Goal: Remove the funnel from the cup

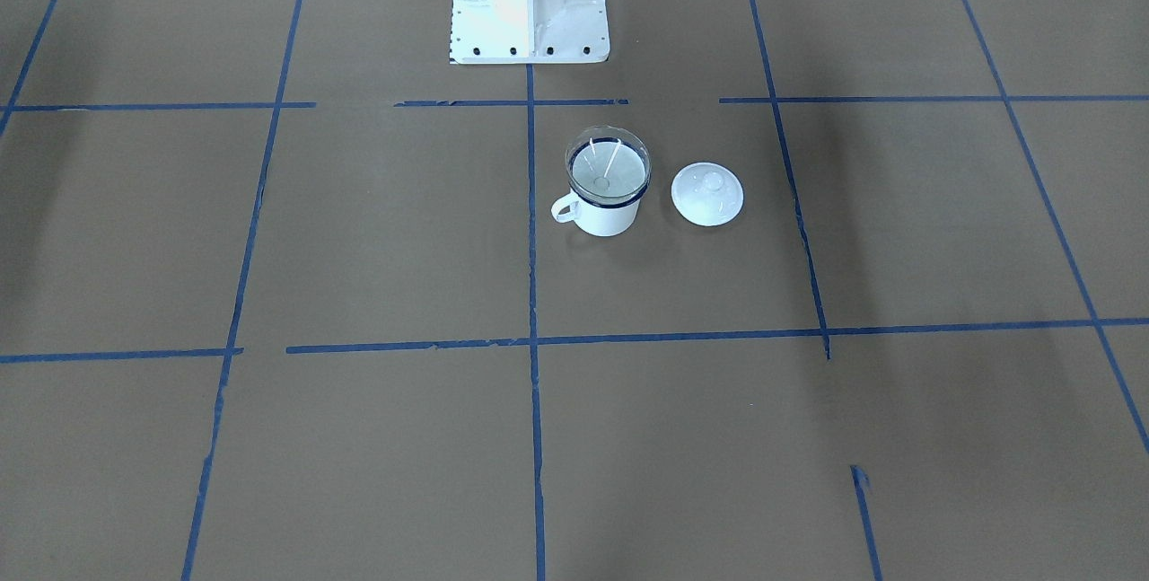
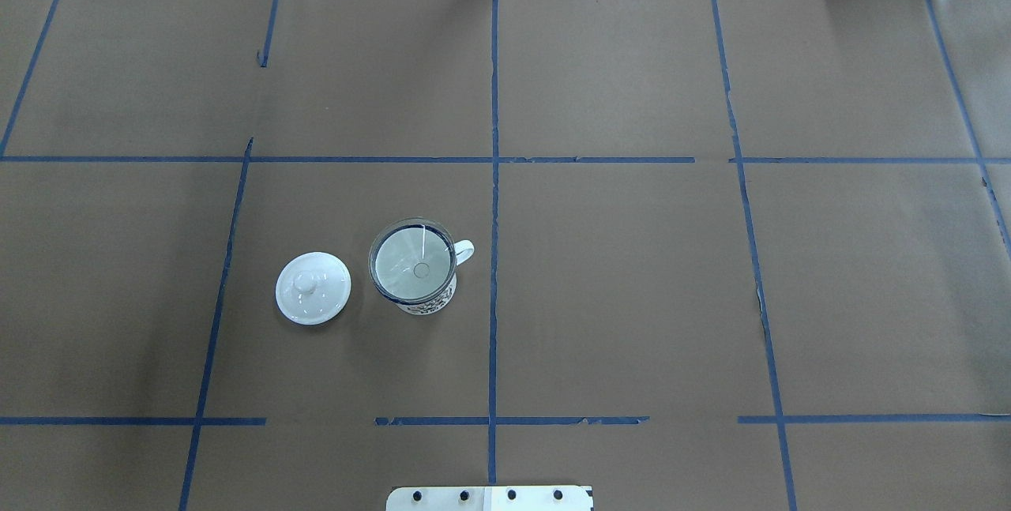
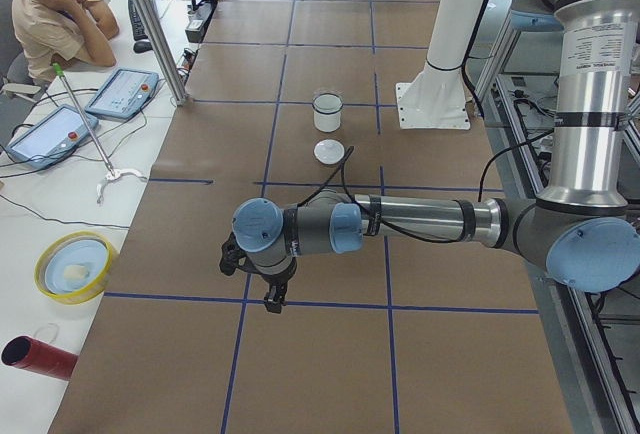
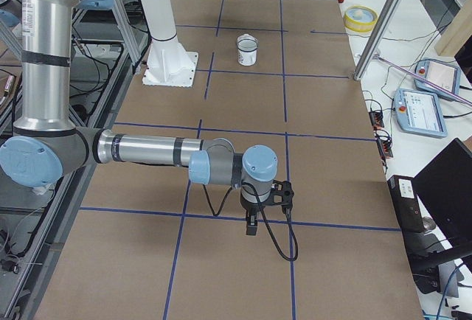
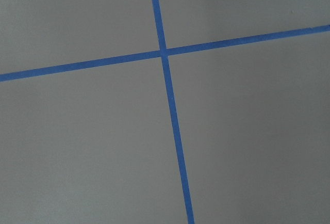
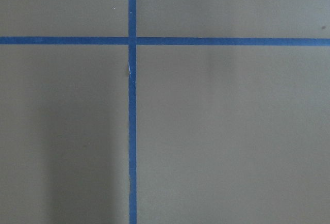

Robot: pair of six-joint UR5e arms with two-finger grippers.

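Observation:
The clear funnel (image 1: 608,170) sits upright in the white mug (image 1: 606,217) with the dark blue rim, its cone mouth filling the rim. Both stand near the table's middle, also in the overhead view: the funnel (image 2: 412,260), the mug's handle (image 2: 464,250). Neither gripper shows in the overhead, front or wrist views. In the exterior left view my left gripper (image 3: 272,299) hangs over the table far from the mug (image 3: 327,114). In the exterior right view my right gripper (image 4: 252,228) is likewise far from the mug (image 4: 247,54). Both are open.
A round white knobbed lid (image 2: 313,287) lies flat beside the mug, on my left. The robot's white base (image 1: 530,6) stands behind the mug. Off the table's far side sit an operator (image 3: 55,14), tablets, a yellow bowl (image 3: 75,266) and a red cylinder.

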